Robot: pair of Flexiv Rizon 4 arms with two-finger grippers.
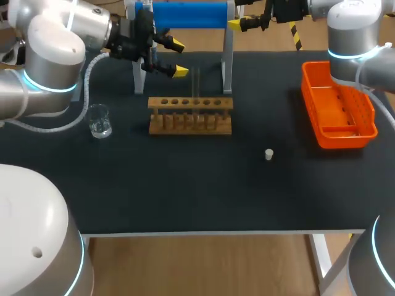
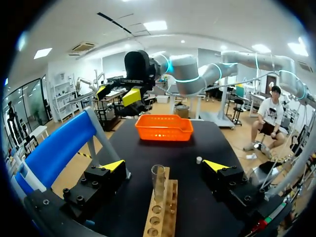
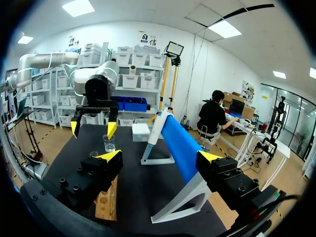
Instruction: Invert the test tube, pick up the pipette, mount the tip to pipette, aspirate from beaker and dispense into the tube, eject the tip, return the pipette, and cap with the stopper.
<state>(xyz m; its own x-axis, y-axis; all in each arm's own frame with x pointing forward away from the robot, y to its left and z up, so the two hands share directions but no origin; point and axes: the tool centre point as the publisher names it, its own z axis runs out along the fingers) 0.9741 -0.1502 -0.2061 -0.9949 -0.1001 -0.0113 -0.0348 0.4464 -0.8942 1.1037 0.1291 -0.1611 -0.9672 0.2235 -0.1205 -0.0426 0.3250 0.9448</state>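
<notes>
A clear test tube [image 1: 195,91] stands upright in the wooden rack [image 1: 190,116] at the back middle of the table. My left gripper [image 1: 179,58] hovers open behind and left of the rack. In its wrist view the test tube [image 2: 158,181] rises from the rack [image 2: 160,213] ahead of the open left gripper [image 2: 165,166], untouched. A glass beaker [image 1: 99,121] sits left of the rack. The small white stopper [image 1: 269,154] lies right of centre. My right gripper [image 3: 159,156] is open and empty beside the blue stand [image 3: 178,150].
An orange basket [image 1: 338,106] stands at the back right. The white-framed stand with a blue top [image 1: 188,15] is behind the rack. My right arm's gripper [image 2: 118,94] shows above and to the left of the basket [image 2: 164,127] in the left wrist view.
</notes>
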